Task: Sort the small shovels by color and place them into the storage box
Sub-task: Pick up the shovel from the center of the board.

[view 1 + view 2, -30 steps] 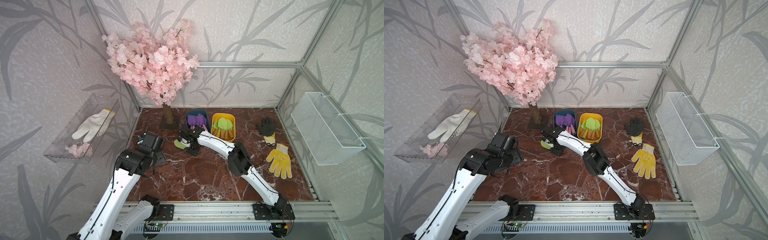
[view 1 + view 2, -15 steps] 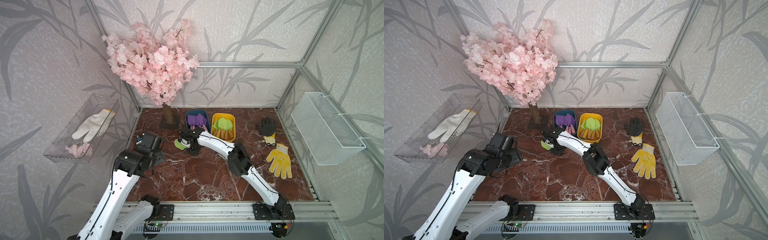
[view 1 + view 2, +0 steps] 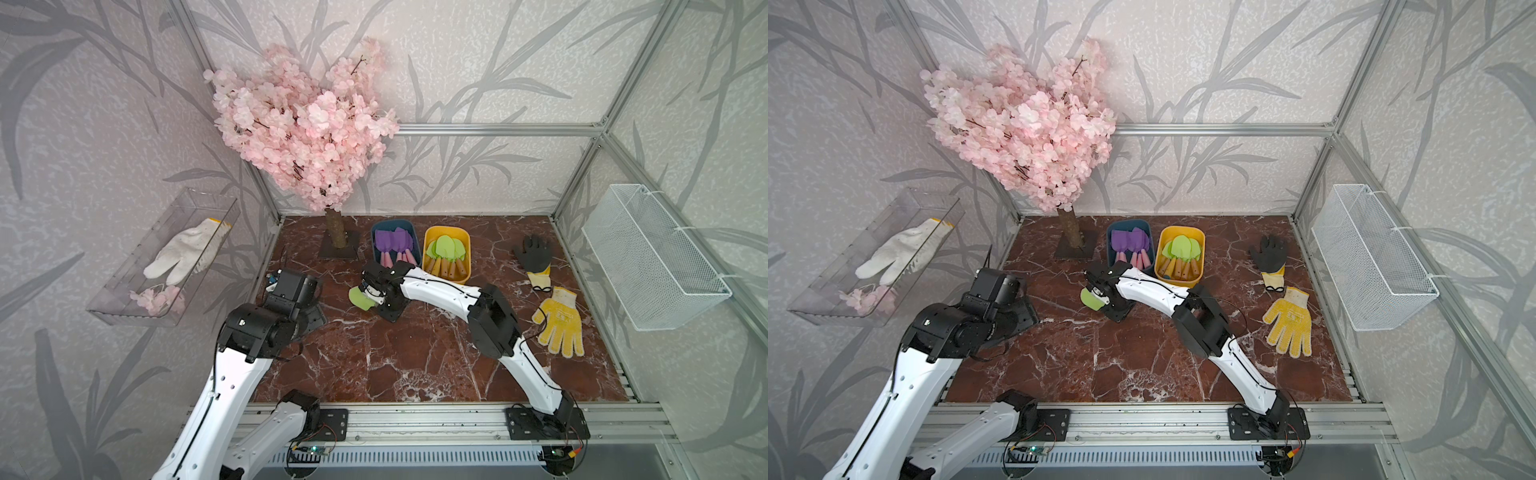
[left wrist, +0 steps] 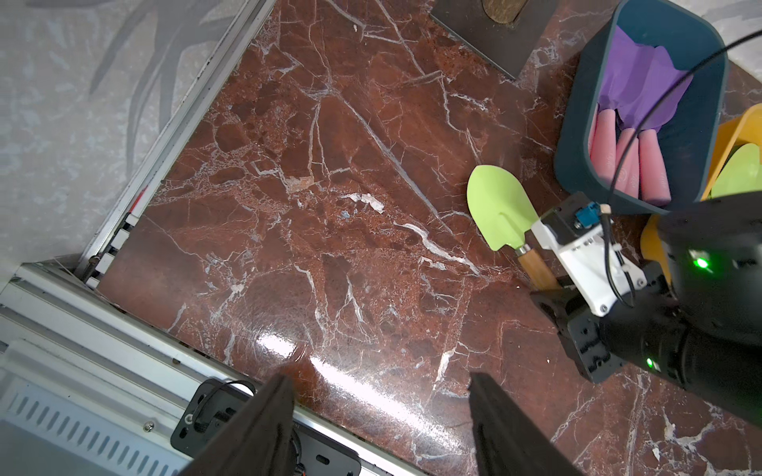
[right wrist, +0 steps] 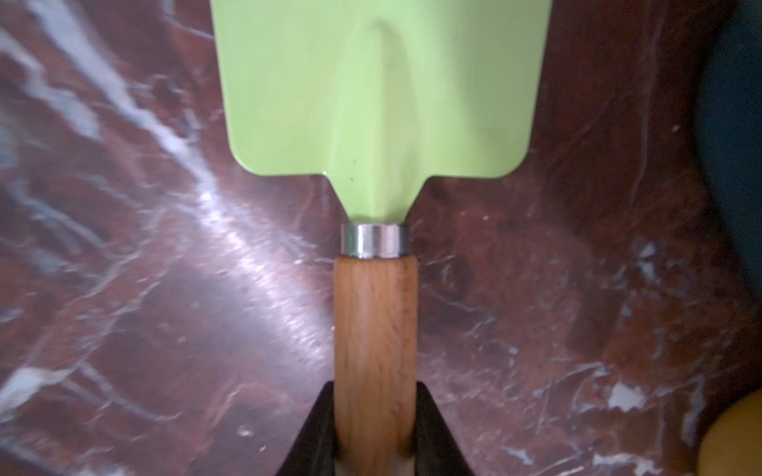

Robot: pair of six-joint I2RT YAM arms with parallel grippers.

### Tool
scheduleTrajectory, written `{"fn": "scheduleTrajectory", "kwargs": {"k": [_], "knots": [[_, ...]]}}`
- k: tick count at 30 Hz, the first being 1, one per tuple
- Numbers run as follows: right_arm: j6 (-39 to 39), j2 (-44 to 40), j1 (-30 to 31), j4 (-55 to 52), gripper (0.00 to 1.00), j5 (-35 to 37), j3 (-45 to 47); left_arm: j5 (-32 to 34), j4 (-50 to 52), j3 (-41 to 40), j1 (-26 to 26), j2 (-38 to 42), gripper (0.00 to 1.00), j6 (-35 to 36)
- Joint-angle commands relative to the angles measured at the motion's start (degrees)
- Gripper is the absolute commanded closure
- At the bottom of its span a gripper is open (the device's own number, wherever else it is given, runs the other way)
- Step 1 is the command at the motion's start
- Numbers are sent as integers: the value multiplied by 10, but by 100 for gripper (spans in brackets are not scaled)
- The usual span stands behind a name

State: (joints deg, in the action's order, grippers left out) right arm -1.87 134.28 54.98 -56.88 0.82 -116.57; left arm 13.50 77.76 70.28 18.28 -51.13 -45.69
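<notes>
Far left of the blue bin (image 3: 392,221), a clear tray (image 3: 137,249) on the wall holds a white glove (image 3: 187,253) and some pink blossoms (image 3: 158,299). The left arm reaches in well to the bin's left. In the left wrist view, the left gripper (image 4: 381,428) has its fingers (image 4: 255,432) apart, with only bare marble (image 4: 330,206) between them.

A pink tree (image 3: 299,124) stands just left of the bin, its trunk on a dark base plate.

The loose shovel (image 3: 360,298) is near the bin, in front of it and slightly left, and its lime blade points away from the bin. Both top views show the blade sticking out from under the right arm's wrist (image 3: 1091,299). The right gripper (image 5: 374,395) is clamped on the shovel's wooden handle, one black finger (image 5: 317,420) on each side, below the metal collar. Whether the blade rests on the marble or sits just above it cannot be told.

The blue bin itself holds the purple shovels (image 3: 392,241), with their blades towards the back wall and their pink handles towards the front. The yellow bin (image 3: 446,228) touches its right side and holds the green shovels (image 3: 446,247), which lie the same way with their wooden handles forward.

Further right of the blue bin, a black glove (image 3: 534,253) lies on the marble. A yellow glove (image 3: 559,324) lies in front of the black one. Farthest right, a white wire basket (image 3: 648,257) hangs on the side wall.
</notes>
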Motion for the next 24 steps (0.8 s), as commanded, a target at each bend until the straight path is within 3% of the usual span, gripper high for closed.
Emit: {"fn": "scheduleTrajectory", "kwargs": {"k": [1, 8, 14, 19, 24], "knots": [[73, -90, 12, 39, 90, -53, 42, 11, 15, 18, -4, 1, 29, -4], [267, -242, 11, 88, 92, -69, 202, 4, 4, 26, -4, -11, 29, -7], [427, -361, 1, 102, 93, 29, 299, -18, -15, 18, -4, -25, 29, -12], [488, -426, -49, 104, 93, 83, 324, -41, -33, 7, -3, -35, 29, -18], [496, -424, -126, 106, 92, 88, 318, -59, -53, -5, -2, -38, 29, -23]]}}
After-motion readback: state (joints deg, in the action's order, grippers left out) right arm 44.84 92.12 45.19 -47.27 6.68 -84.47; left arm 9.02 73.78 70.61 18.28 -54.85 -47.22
